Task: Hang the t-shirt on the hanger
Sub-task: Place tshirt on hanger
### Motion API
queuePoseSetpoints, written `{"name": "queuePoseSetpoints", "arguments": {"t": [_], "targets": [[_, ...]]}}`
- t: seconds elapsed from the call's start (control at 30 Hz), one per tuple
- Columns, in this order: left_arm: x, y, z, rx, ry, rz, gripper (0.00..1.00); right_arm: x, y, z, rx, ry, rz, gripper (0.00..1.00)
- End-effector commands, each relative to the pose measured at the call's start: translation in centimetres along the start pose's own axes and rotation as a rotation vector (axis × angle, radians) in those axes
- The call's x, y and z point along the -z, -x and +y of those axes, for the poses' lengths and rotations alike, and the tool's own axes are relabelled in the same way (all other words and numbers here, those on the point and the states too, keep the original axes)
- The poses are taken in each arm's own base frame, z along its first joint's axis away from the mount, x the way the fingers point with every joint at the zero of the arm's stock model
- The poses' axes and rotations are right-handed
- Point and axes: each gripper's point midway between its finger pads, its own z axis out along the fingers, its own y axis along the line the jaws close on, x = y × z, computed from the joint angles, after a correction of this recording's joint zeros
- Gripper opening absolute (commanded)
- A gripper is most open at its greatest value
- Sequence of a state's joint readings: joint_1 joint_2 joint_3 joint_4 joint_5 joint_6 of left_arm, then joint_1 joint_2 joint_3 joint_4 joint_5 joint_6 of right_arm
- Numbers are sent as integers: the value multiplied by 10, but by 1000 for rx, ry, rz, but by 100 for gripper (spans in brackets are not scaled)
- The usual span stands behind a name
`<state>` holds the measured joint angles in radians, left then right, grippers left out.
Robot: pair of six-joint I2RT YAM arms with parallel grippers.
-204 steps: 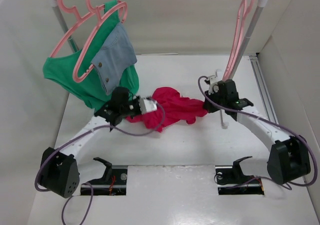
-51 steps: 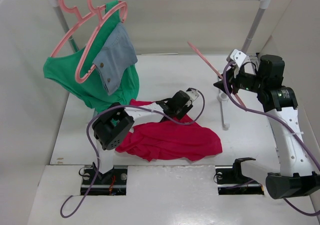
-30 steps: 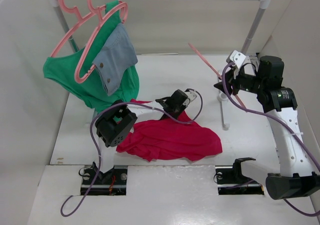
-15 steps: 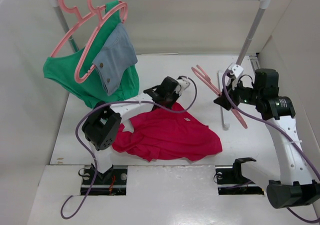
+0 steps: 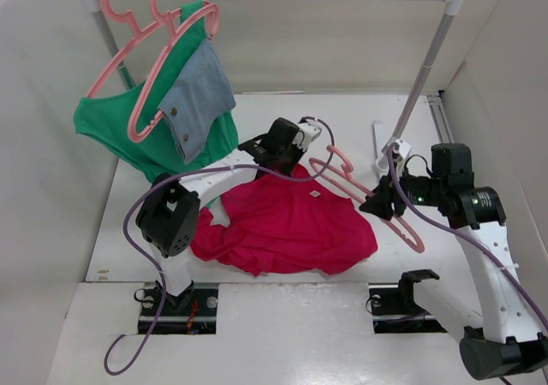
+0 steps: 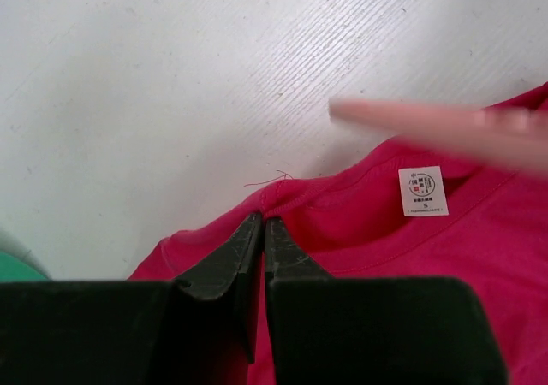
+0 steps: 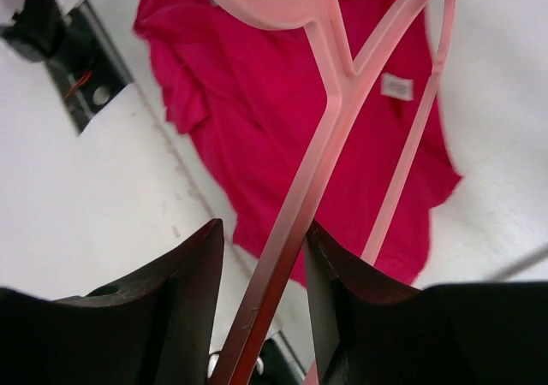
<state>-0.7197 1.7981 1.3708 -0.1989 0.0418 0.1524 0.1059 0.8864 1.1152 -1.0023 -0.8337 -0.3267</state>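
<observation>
Two tools were engaged: your left tool pinched the far collar of the crimson cotton t-shirt on the white bench. Your right tool clamped the salmon-pink plastic hanger, its long axis running near-right to far-left, hook end over that collar.

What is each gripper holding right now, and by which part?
The left gripper pinches the t-shirt at its collar edge; the right gripper grips the hanger by one sloping arm.
</observation>
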Motion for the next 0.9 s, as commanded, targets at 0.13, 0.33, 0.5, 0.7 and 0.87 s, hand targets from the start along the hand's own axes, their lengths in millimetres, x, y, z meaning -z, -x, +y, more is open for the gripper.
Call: {"name": "queuePoseSetpoints", "arguments": {"t": [0.13, 0.33, 0.5, 0.7, 0.87], "targets": [[9, 18, -2, -4, -28, -37, 0, -10, -13, 26, -19, 136, -21, 0], [12, 19, -3, -24, -37, -38, 0, -21, 3, 21, 1, 156, -88, 0], [14, 13, -3, -24, -38, -29, 0, -30, 4, 26, -5, 179, -69, 0], [18, 29, -2, -47, -43, -65, 0, -43, -8, 32, -40, 210, -65, 0], [33, 40, -11, -60, -96, -83, 0, -52, -3, 34, -37, 237, -124, 0]]}}
